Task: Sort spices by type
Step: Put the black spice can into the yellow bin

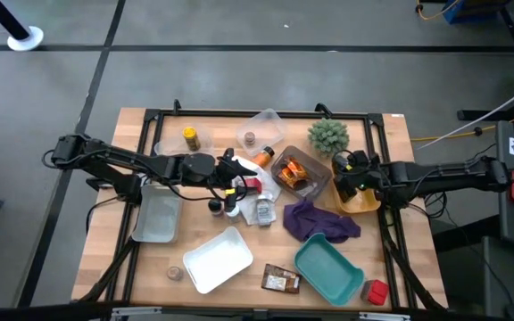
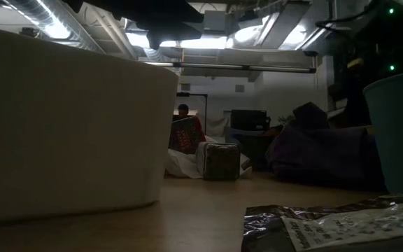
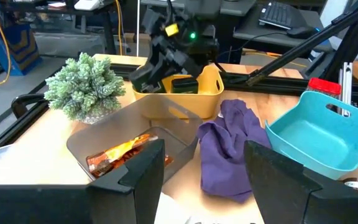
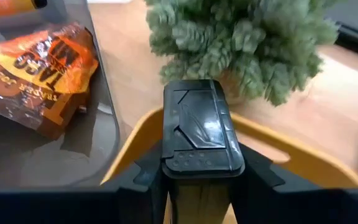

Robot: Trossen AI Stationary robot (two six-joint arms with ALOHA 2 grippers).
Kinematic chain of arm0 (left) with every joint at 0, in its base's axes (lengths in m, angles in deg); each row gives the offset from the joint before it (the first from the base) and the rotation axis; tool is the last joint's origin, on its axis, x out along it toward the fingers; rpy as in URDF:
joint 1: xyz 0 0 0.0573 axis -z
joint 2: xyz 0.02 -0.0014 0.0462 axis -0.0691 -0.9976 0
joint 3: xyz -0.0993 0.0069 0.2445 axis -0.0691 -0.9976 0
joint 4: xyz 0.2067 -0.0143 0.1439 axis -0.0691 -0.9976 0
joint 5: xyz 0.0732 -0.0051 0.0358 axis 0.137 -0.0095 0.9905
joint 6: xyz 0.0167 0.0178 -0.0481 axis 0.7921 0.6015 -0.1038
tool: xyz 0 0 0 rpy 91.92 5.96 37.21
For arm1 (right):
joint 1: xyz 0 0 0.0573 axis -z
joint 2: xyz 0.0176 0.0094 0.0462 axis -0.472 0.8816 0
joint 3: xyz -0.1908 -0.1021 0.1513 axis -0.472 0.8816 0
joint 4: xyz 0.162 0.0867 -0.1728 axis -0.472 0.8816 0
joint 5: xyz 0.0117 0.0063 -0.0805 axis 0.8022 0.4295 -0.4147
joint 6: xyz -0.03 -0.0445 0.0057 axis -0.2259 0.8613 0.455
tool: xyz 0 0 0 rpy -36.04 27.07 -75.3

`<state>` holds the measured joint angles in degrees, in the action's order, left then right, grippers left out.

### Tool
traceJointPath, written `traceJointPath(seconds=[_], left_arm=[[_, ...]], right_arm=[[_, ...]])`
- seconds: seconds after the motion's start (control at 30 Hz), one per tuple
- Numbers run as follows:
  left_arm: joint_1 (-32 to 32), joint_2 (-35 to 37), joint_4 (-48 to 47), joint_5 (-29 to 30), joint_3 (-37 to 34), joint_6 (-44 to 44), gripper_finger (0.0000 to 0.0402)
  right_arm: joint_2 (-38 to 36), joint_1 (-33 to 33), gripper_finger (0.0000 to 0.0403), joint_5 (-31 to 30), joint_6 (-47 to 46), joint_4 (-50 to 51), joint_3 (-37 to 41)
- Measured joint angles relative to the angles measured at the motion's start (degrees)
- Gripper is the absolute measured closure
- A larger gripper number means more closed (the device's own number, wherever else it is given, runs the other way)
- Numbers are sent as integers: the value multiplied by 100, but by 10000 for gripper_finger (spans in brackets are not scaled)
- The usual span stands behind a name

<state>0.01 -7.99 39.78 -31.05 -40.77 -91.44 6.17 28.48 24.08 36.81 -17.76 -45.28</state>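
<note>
Fingers (image 4: 197, 155) pinch a dark green-lidded jar (image 4: 199, 134) over yellow tray (image 4: 278, 149).

Left claw (image 1: 232, 175) agape; right claw (image 1: 346, 181) partly open.

Your left gripper (image 1: 239, 178) sits mid-desk (image 1: 114, 259) among a cluster of jars (image 1: 224, 207) and packets (image 1: 263, 210). Right of it a tray (image 1: 313, 183) holds orange packets (image 1: 294, 173), with the plant (image 1: 328, 135) behind. Your right gripper (image 1: 346, 181) is over the bin (image 1: 368, 203) at the right. A cloth (image 1: 319, 220) lies near the tray, a tub (image 1: 328, 270) nearer still
</note>
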Motion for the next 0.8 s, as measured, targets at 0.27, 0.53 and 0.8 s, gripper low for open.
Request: traceJointPath(seconds=[0.27, 0.53, 0.8], left_arm=[[0, 2, 1, 2, 0, 0, 201], [0, 2, 1, 1, 0, 0, 201], [0, 2, 2, 1, 0, 0, 201]], right_arm=[[0, 4, 266, 59, -3, -280, 333], [36, 9, 246, 419, 6, -306, 343], [37, 9, 244, 643, 12, -285, 343]])
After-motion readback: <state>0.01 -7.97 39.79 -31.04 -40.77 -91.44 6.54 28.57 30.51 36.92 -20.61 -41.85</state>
